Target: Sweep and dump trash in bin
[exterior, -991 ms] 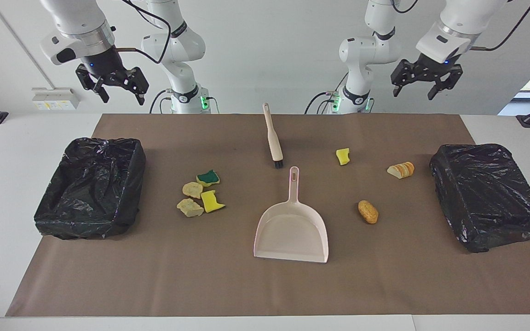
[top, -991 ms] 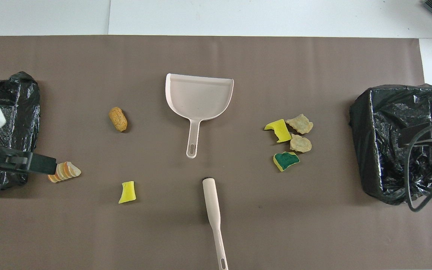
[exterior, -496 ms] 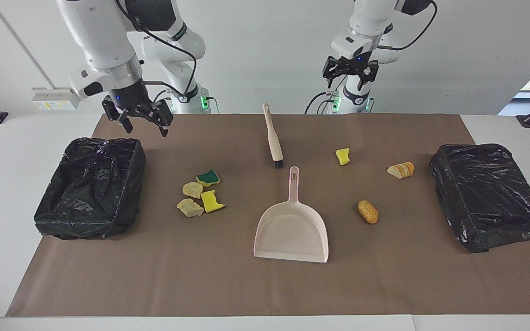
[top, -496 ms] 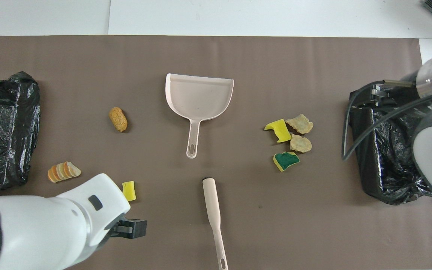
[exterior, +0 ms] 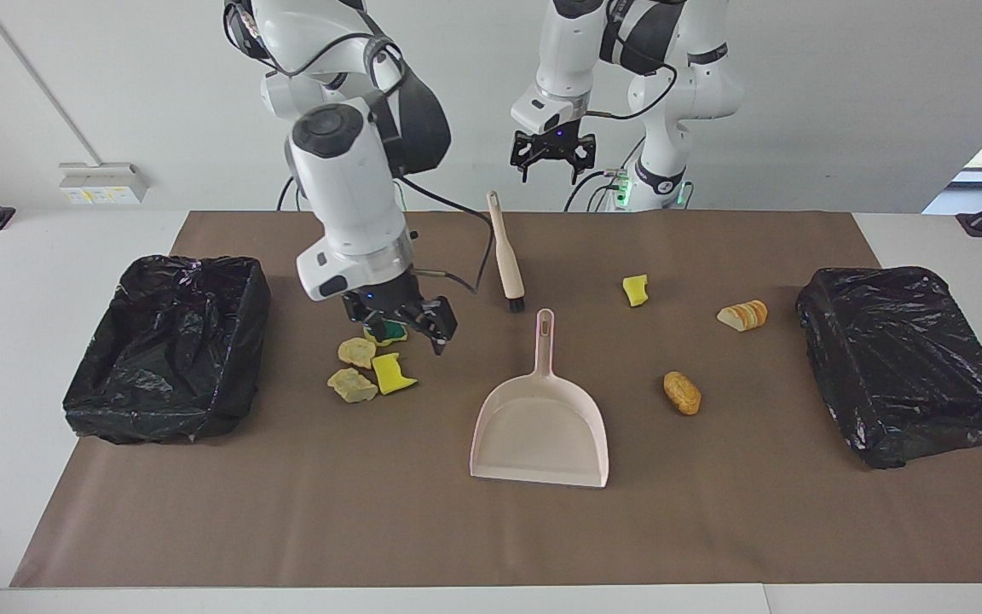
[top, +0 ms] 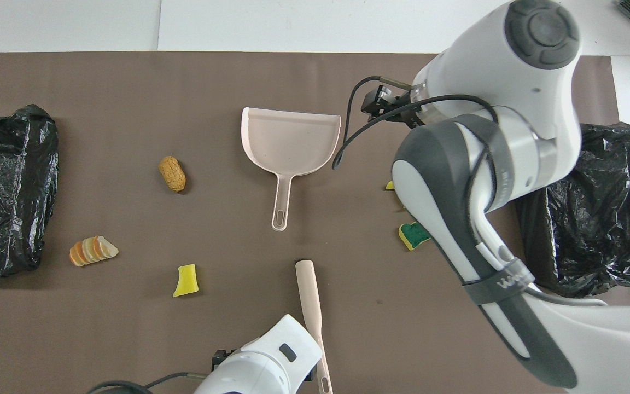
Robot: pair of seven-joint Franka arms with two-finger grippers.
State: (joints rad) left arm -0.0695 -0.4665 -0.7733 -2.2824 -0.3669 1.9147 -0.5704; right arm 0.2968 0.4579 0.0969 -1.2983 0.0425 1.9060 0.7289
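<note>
Several trash scraps lie on the brown mat. A cluster toward the right arm's end holds a green-topped sponge (exterior: 389, 333), a yellow sponge (exterior: 392, 373) and two tan chunks (exterior: 356, 351) (exterior: 352, 385). My right gripper (exterior: 399, 328) hangs open high above the table, holding nothing, and partly covers the green-topped sponge. The right arm hides most of the cluster in the overhead view. Toward the left arm's end lie a yellow piece (exterior: 635, 290), a sliced bread chunk (exterior: 743, 315) and a golden-brown chunk (exterior: 682, 392). My left gripper (exterior: 552, 160) is open, high over the brush's handle end.
The beige-handled brush (exterior: 505, 256) lies mid-table near the robots, and the pink dustpan (exterior: 540, 426) lies just farther out, handle toward the brush. A black-bagged bin (exterior: 167, 350) stands at the right arm's end, another (exterior: 909, 362) at the left arm's end.
Both arms swung in from the table's ends. The right gripper dropped from beside its bin but is still high above the table. The left gripper moved to above the brush handle.
</note>
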